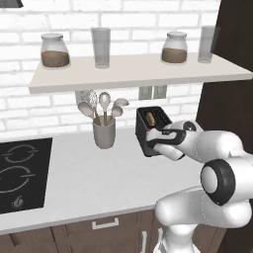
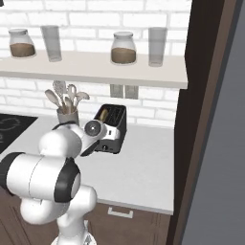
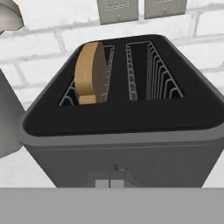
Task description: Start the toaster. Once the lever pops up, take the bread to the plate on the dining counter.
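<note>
Hovering close against the front face of the toaster (image 3: pixel 122 109), the hand camera looked down over its dark top, where the bread (image 3: pixel 89 72) stood upright in the slot at about ten o'clock from the view's centre, its top edge about level with the wire cage. The other slot, at about one o'clock, held nothing. Low on the front wall, at six o'clock in the hand view, a small lever (image 3: pixel 119 168) sat just above the grey band, and that was the part the coming move turned on: in my judgement it lay almost straight ahead of and slightly below the fingers, so a short downward press would start the toaster. The fingers themselves were hidden, so whether they stood apart or together could not be told, nor whether they touched the lever; nothing appeared to be held. In the left base view the toaster (image 1: pixel 154 129) stood on the grey surface (image 1: pixel 94 183) under the shelf (image 1: pixel 133 71), with the utensil cup (image 1: pixel 104 132) at its nine o'clock and the hob (image 1: pixel 22 173) further that way. The slots ran front to back, away from the hand. From the right base view the white wrist covered part of the toaster's (image 2: pixel 114 125) front face.
</note>
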Motion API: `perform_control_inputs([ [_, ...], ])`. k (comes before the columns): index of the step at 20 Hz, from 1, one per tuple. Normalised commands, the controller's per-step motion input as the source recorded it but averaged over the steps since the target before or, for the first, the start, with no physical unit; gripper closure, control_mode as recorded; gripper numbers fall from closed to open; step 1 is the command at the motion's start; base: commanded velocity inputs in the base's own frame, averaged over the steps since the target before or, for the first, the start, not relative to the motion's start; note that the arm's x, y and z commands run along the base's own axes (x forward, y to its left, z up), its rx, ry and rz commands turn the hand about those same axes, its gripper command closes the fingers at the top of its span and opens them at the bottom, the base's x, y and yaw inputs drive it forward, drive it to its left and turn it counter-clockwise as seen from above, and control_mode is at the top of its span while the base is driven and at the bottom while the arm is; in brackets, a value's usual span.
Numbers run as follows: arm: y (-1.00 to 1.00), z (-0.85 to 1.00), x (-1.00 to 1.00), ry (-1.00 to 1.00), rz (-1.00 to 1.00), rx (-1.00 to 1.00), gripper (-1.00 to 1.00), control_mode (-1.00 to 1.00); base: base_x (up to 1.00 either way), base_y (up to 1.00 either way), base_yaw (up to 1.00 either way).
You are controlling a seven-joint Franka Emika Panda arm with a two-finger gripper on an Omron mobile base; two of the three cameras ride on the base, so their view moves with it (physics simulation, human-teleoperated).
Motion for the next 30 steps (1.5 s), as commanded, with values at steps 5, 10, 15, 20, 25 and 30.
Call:
perform_control_inputs([
  [5, -0.18, -0.70, -0.26, 0.15, -0.04, -0.04, 1.00, -1.00, 0.00, 0.00, 0.00],
  [10, -0.08, -0.84, -0.17, 0.21, -0.03, -0.09, 1.00, -1.00, 0.00, 0.00, 0.00],
  [15, -0.05, -0.25, -0.02, 0.04, 0.00, 0.00, 1.00, -1.00, 0.00, 0.00, 0.00],
  [20, -0.11, 0.93, -0.26, 0.00, 0.00, 0.00, 1.00, -1.00, 0.00, 0.00, 0.00],
  [25, 0.00, 1.00, -0.15, 0.00, 0.00, 0.00, 1.00, -1.00, 0.00, 0.00, 0.00],
  [30, 0.00, 1.00, -0.11, 0.00, 0.00, 0.00, 1.00, -1.00, 0.00, 0.00, 0.00],
])
